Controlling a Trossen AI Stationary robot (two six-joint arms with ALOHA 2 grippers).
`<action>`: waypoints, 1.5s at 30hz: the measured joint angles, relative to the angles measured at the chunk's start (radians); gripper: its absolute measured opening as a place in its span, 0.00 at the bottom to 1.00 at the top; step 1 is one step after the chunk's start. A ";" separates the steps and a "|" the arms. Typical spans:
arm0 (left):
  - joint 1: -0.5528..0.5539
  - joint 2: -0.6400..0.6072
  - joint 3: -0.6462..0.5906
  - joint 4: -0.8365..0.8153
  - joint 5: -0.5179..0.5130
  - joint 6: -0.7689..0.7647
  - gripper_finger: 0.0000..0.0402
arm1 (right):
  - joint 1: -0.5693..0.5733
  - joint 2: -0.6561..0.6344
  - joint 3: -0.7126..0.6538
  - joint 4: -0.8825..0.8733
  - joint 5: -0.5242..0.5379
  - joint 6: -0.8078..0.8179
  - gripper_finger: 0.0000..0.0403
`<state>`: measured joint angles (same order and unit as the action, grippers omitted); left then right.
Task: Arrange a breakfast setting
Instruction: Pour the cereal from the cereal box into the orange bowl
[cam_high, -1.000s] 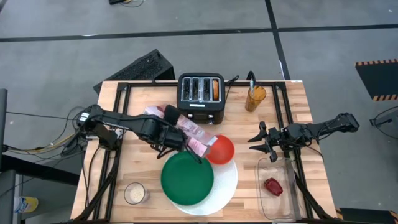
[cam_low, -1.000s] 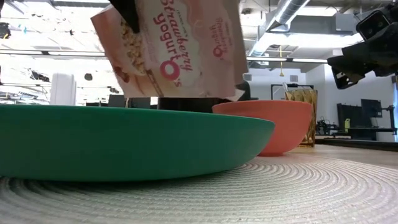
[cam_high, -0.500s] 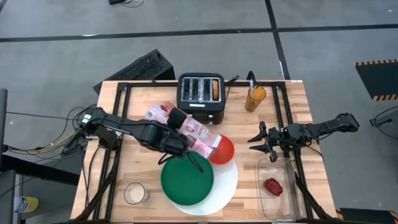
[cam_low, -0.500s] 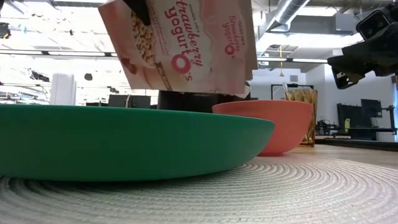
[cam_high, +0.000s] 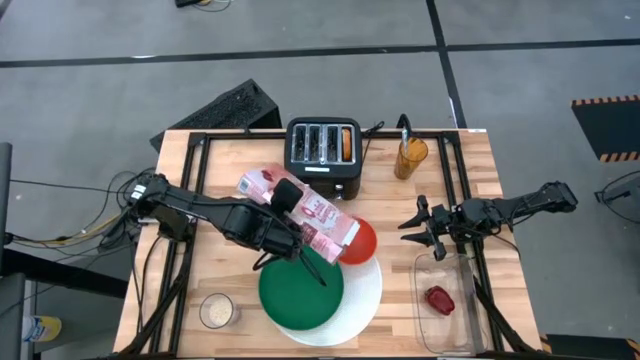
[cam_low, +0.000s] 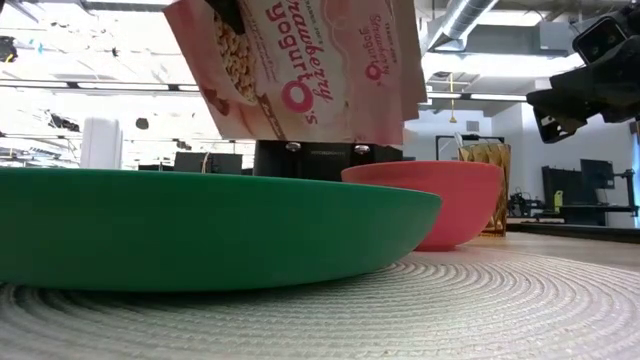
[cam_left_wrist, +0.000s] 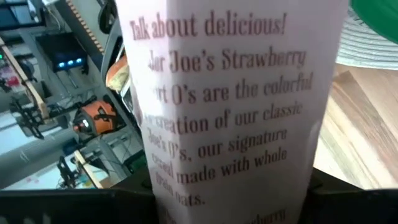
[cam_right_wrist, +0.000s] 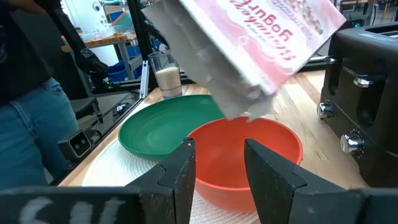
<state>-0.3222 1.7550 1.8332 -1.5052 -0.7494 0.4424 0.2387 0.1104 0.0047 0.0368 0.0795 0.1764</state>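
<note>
My left gripper (cam_high: 293, 218) is shut on a pink cereal box (cam_high: 300, 210), which is held tilted above the table. The box's open end (cam_right_wrist: 233, 102) hangs over the small red bowl (cam_high: 362, 243). The bowl stands beside the green plate (cam_high: 300, 292), which lies on the large white round placemat (cam_high: 365, 295). My right gripper (cam_high: 430, 232) is open and empty above the table's right part, its fingers (cam_right_wrist: 177, 177) pointing at the bowl. A small red food item (cam_high: 438, 298) lies in the clear tub (cam_high: 447, 325). My left gripper pinches the cereal box about mid-length (cam_left_wrist: 186, 186), one finger on each side of it. The fingers lie across the box. The box is lifted clear and tilted, its open end (cam_high: 350, 235) lowest, over the red bowl's near-left rim.
A black four-slot toaster (cam_high: 323, 155) stands at the back with a brown item in its right slot (cam_high: 347, 145). An amber glass (cam_high: 410, 155) with a utensil stands right of it. A small glass (cam_high: 217, 310) stands front left. A person in jeans (cam_right_wrist: 25, 93) stands beyond the table.
My left gripper has carried the cereal box toward the table's right edge and a little up. The box's open end now reaches farther over the red bowl. The box stays tilted.
</note>
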 joint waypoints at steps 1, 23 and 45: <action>-0.007 0.000 0.000 0.000 -0.001 0.009 0.40 | 0.000 0.000 0.000 0.000 0.000 0.000 0.39; -0.002 0.000 0.000 0.083 -0.110 0.135 0.40 | 0.000 0.000 0.000 0.000 0.000 0.000 0.39; 0.008 0.107 0.021 0.039 -0.246 0.182 0.40 | 0.000 0.000 0.000 0.000 0.000 0.000 0.39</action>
<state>-0.3138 1.8620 1.8545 -1.4663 -0.9957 0.6242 0.2386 0.1104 0.0047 0.0372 0.0792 0.1764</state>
